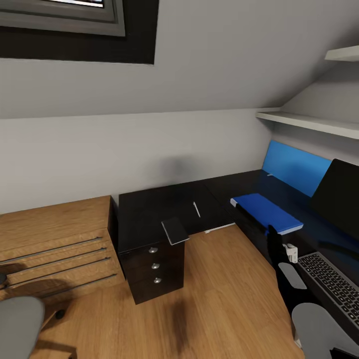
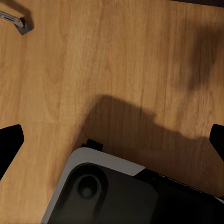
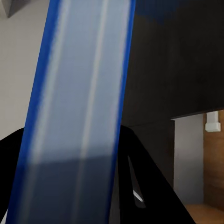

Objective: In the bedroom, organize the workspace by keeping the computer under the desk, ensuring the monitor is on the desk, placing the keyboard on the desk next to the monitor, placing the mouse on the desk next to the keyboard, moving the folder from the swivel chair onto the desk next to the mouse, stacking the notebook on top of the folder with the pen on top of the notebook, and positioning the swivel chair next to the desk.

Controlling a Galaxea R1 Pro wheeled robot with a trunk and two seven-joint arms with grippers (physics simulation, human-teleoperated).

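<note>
You're holding the blue folder point(image 1: 267, 213) in the right gripper point(image 3: 70, 196), carrying it over the black desk point(image 1: 149, 214). In the right wrist view the folder's edge is running straight between the two dark fingers point(image 3: 149, 186), which are pinching it from both sides. In the head view it's hanging flat, just above the desk's right wing, beside the keyboard point(image 1: 331, 281) and in front of the dark monitor point(image 1: 341, 194).

The pale oval just left of the keyboard is part of your right arm, not the mouse. The folder needs to land next to the mouse, so you're aiming for the free desk surface on the mouse's far side, not on top of it. Lower it flat, keep the long edge parallel to the desk front, and don't let go until the underside is resting on the desk; a tilted release could slide it off the edge or knock the mouse.

The notebook point(image 1: 175, 230) is sitting on the desk's left section, its corner overhanging the drawer unit point(image 1: 154, 267), and the pen point(image 1: 197, 209) is lying just beyond it. Both come after this.

The left gripper point(image 2: 112, 140) is pointing down at the wood floor point(image 2: 116, 56) with its fingers spread wide, empty, above the robot base point(image 2: 107, 196). Leave it parked there.
</note>
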